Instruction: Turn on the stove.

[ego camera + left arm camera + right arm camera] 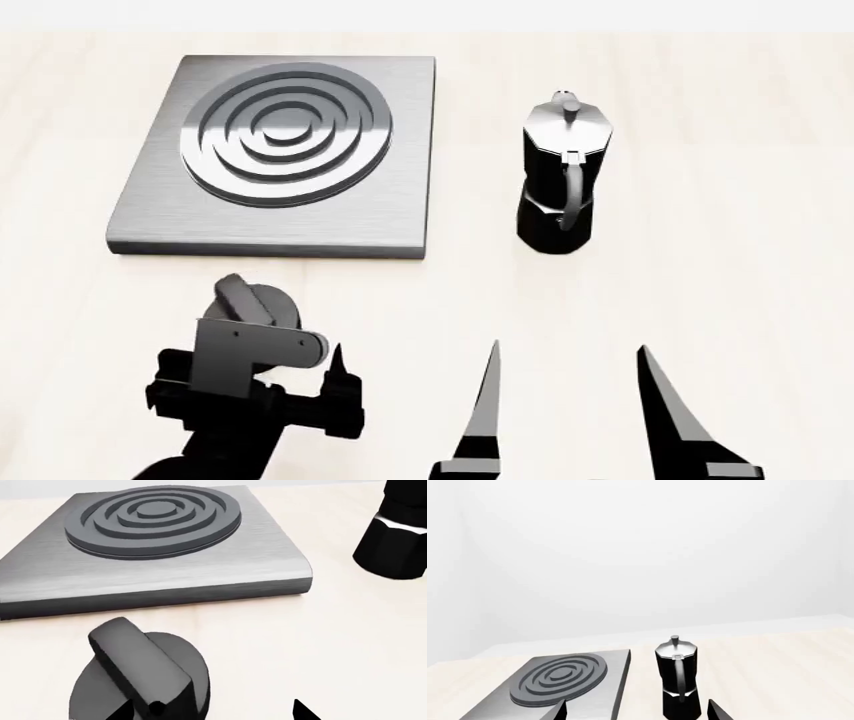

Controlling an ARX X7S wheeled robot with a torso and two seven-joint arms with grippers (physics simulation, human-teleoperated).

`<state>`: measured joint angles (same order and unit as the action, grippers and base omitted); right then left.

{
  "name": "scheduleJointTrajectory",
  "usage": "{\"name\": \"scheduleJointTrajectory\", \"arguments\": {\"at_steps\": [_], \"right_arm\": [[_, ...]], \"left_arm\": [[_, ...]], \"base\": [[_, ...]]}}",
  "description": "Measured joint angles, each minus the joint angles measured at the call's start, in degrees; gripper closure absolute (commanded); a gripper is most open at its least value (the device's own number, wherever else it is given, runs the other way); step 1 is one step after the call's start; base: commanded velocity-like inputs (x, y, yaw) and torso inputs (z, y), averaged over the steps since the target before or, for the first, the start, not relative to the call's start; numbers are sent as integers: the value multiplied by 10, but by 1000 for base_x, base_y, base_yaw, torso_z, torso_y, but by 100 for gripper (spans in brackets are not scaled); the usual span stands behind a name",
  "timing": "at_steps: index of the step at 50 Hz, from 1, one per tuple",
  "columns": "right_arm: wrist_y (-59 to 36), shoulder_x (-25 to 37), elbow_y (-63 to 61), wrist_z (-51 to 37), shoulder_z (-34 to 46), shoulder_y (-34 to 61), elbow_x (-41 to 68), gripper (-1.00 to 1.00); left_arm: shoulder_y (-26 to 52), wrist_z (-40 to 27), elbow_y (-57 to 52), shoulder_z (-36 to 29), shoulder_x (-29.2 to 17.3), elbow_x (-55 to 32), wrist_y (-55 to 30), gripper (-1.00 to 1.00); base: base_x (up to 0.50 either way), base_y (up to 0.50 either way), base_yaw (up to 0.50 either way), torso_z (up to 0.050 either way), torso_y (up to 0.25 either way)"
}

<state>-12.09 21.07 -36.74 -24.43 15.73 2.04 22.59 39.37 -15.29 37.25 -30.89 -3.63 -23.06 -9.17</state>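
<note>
Only in the left wrist view: knob (140, 677) close up, raised ridge running diagonally across its round base, one end aimed toward the stove plate (153, 555). Only in the right wrist view: white wall behind the pale table (787, 665), moka pot (678, 682) upright beside the plate. From the head: knob (251, 303) just in front of the plate's (280, 150) near edge, partly hidden by the left gripper (287, 375). Left gripper spread open around the knob, 2 fingertips (335, 365) visible beside it; contact impossible to tell. Right gripper (567, 410) wide open, holding nothing, 2 fingers apart above bare table near the moka pot (561, 175).
</note>
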Motion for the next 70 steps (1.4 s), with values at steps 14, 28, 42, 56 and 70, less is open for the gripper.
{"name": "scheduleJointTrajectory", "arguments": {"at_steps": [14, 28, 42, 56, 70], "right_arm": [[2, 3, -1, -2, 0, 0, 3, -100], [3, 5, -2, -4, -1, 0, 6, -100], [5, 8, -4, -6, -3, 0, 10, -100], [8, 10, -2, -7, -2, 0, 11, -100], [8, 12, -3, -10, 0, 1, 12, -100]], "left_arm": [[6, -3, -14, -24, 2, -4, -7, -100], [26, 1, 20, -37, 10, -7, 5, -100], [55, 6, 70, -51, 22, -17, 19, -100], [74, 4, 97, -69, 24, -32, 30, -100], [70, -7, 73, -84, 11, -43, 24, -100]], "base": [[0, 0, 0, 0, 0], [0, 0, 0, 0, 0], [0, 0, 0, 0, 0], [0, 0, 0, 0, 0], [0, 0, 0, 0, 0]]}}
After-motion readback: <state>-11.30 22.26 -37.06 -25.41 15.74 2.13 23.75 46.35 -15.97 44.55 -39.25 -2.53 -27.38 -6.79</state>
